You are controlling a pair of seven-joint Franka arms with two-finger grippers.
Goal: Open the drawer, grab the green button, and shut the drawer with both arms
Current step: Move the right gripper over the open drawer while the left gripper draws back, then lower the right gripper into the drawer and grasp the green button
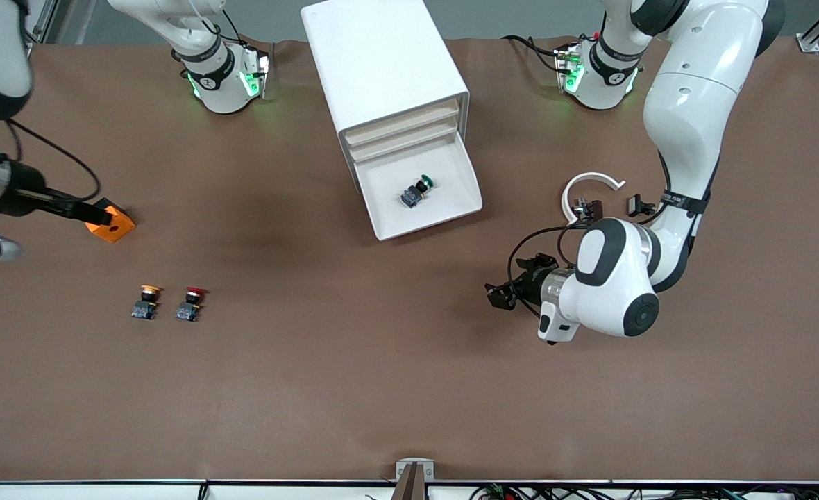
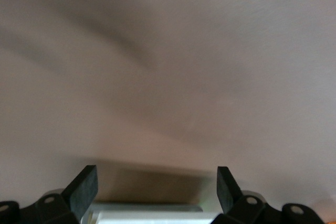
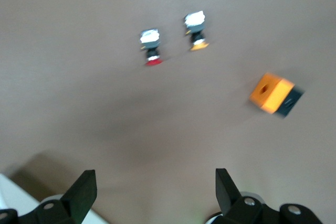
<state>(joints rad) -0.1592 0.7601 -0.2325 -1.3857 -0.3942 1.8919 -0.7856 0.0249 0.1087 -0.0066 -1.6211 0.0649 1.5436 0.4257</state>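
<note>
Left gripper (image 1: 498,294) hangs over bare table toward the left arm's end, its jaws spread wide and empty; the left wrist view shows both black fingers (image 2: 84,188) apart over plain brown surface. Right gripper (image 3: 156,192) is in the front view at the right arm's end, only part of that arm showing there; its wrist view shows the fingers parted, nothing between them.

One brown mat covers the table (image 1: 354,389), with a pale rail and cables along the edge nearest the front camera and grey floor past the bases.

Count: two arms, one white cabinet (image 1: 382,69) with three drawers, three buttons, one orange block (image 1: 111,222), one white ring piece (image 1: 588,187) near the left arm.

Only the lowest drawer (image 1: 451,201) is pulled out – the green button (image 1: 417,191) lies on its side inside it, touched by nothing. A yellow button (image 1: 146,302) and a red button (image 1: 190,304) stand side by side on the mat toward the right arm's end, nearer the front camera than the block.

No writing can be read anywhere.
</note>
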